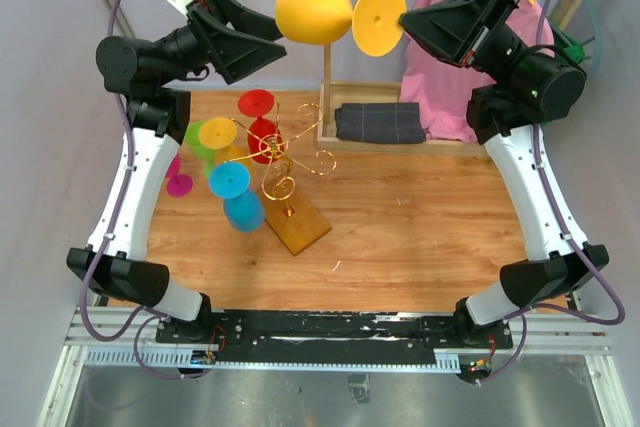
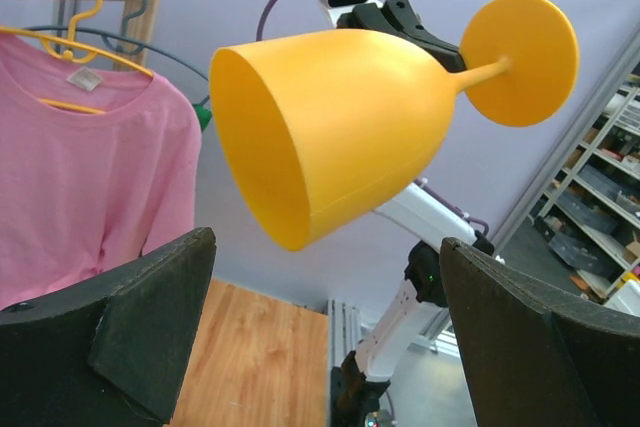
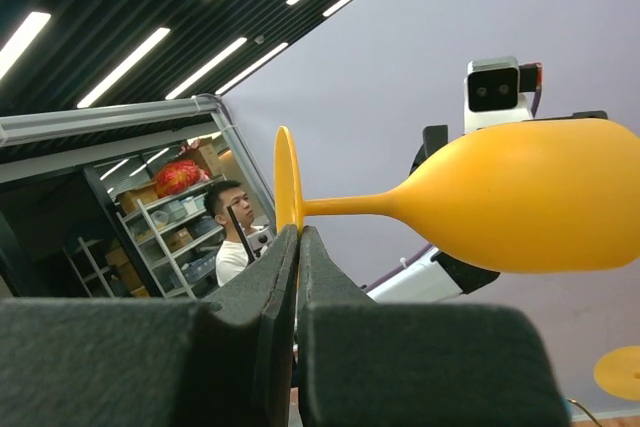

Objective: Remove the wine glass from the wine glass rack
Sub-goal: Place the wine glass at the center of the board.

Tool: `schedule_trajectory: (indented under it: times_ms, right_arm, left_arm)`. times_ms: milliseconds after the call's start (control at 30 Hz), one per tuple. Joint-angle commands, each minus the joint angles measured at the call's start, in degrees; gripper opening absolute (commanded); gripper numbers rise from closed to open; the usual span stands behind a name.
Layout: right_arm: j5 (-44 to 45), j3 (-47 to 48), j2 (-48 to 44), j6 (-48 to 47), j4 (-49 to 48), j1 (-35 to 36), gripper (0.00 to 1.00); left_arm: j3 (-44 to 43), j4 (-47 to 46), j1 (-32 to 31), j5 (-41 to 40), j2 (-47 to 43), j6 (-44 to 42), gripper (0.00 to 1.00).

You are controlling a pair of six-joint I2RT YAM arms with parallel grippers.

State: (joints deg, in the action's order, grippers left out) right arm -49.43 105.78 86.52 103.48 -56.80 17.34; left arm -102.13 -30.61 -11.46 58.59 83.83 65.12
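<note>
On the left, the rack (image 1: 285, 172) stands on the tabletop (image 1: 420, 217) with coloured glasses still hung on it. The left gripper (image 1: 272, 35) is spread wide beside the bowl of the orange glass (image 1: 315, 12), not touching it. The glass lies sideways high in the air, well off the rack. The right gripper (image 1: 403, 20) pinches its foot rim. It looks like light, stiff, smooth plastic; the stem offers a surer hold.

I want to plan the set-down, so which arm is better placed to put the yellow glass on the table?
Right. The right gripper is shut on the yellow wine glass's foot, holding it in the air. The left gripper is open, its fingers apart from the bowl.
</note>
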Motion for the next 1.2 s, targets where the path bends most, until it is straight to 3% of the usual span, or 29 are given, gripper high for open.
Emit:
schedule_trajectory:
  times_ms: [0,233,400,600,867,967,1100,1167]
  right_arm:
    - [1.09,-0.73,-0.82,0.6,-4.8,1.56,0.01]
    - [1.33,-1.94,-0.44,2.31,-9.12,2.34,0.01]
    - [1.73,-2.03,0.99,4.97,-14.02,2.34,0.01]
    - [2.27,-2.06,2.1,6.19,-16.59,2.63,0.01]
    - [1.31,-1.61,2.71,6.47,-17.01,3.64,0.01]
    - [1.12,-1.65,2.62,6.49,-17.12,3.79,0.01]
    - [0.84,-2.11,2.74,6.81,-17.61,3.84,0.01]
    - [0.54,-2.67,2.85,6.97,-17.86,3.84,0.01]
  left_arm:
    - [-2.38,-4.62,-0.82,-0.58,1.68,1.48,0.99]
    - [-1.73,-15.63,-1.31,-0.74,1.81,8.88,0.96]
    - [0.17,-25.11,-1.34,-1.19,1.13,15.05,0.88]
    - [0.4,-26.52,-1.32,-0.93,0.81,15.84,0.77]
    - [-0.85,-28.08,-1.37,-1.36,2.74,17.14,0.74]
    - [-1.22,-28.52,-1.35,-1.46,3.25,17.53,0.56]
    - [-1.2,-29.7,-1.45,-1.52,3.39,18.26,0.13]
    - [-1.08,-30.12,-1.45,-1.5,3.3,18.36,0.01]
